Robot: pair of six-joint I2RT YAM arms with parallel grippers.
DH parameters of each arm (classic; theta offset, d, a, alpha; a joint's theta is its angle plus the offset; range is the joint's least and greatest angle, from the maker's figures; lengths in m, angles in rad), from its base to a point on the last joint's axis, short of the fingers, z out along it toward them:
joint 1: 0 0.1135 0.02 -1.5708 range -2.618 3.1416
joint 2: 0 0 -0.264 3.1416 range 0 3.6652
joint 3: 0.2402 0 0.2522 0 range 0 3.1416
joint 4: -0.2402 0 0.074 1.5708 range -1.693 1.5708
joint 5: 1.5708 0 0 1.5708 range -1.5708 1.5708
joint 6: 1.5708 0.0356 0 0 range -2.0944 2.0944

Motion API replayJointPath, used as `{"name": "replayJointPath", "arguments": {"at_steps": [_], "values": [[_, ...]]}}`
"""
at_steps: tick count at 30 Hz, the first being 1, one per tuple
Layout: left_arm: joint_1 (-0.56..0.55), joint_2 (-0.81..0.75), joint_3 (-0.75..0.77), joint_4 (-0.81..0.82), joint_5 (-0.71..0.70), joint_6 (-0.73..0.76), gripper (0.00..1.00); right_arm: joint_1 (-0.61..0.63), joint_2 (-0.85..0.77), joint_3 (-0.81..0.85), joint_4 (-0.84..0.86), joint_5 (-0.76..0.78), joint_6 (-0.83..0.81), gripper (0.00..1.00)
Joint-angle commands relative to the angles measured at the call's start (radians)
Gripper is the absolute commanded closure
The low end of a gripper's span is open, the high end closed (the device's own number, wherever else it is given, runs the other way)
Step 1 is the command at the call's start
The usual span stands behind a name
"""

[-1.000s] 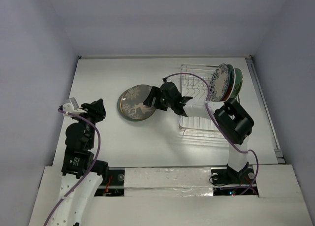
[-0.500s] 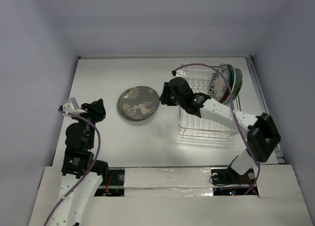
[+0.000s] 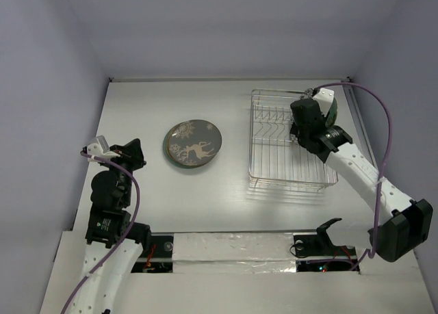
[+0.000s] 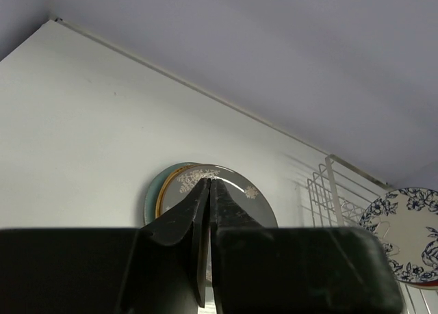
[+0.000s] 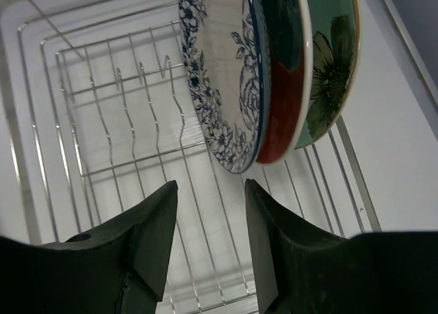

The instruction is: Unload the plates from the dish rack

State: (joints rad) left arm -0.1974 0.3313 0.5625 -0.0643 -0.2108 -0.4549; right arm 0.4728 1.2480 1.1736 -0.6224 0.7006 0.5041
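Left jaws pressed together, empty, parked over the near-left worktop (image 3: 150, 102); they were ajar a second ago. Right jaws spread, empty. They've left the reindeer plate (image 3: 195, 144), which lies flat on two other plates (image 4: 152, 198) left of the dish rack (image 3: 284, 184), and swung back to face the blue floral plate (image 5: 219, 88). That one, the red-and-teal plate (image 5: 280, 74) and the green plate (image 5: 328, 61) stand upright at the rack's far right. Looks like three out, three left. White worktop, plain lilac walls (image 3: 226, 27).
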Motion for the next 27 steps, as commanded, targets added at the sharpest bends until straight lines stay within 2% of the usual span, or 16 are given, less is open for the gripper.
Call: {"name": "replayJointPath", "arguments": {"at_steps": [1,3,6,13,22,24,27], "values": [[-0.007,-0.003,-0.009,0.041,0.004,0.001,0.98,-0.026,-0.013,-0.029,-0.004,0.017,-0.047,0.50],[-0.007,-0.002,-0.009,0.040,0.004,-0.001,0.88,-0.036,0.001,-0.031,0.013,-0.002,-0.050,0.52],[-0.007,-0.003,-0.007,0.041,0.004,0.001,0.83,-0.060,0.044,-0.019,0.019,-0.009,-0.052,0.53],[-0.007,-0.002,-0.007,0.041,0.004,-0.001,0.78,-0.132,0.122,0.004,0.058,-0.015,-0.076,0.55],[-0.007,0.005,-0.006,0.037,0.004,0.002,0.77,-0.188,0.240,0.066,0.099,0.025,-0.111,0.58],[-0.007,0.006,-0.004,0.037,0.004,0.002,0.77,-0.188,0.260,0.093,0.084,0.040,-0.113,0.62],[-0.007,0.009,-0.006,0.035,0.004,0.004,0.77,-0.188,0.268,0.130,0.076,0.056,-0.128,0.76]]}}
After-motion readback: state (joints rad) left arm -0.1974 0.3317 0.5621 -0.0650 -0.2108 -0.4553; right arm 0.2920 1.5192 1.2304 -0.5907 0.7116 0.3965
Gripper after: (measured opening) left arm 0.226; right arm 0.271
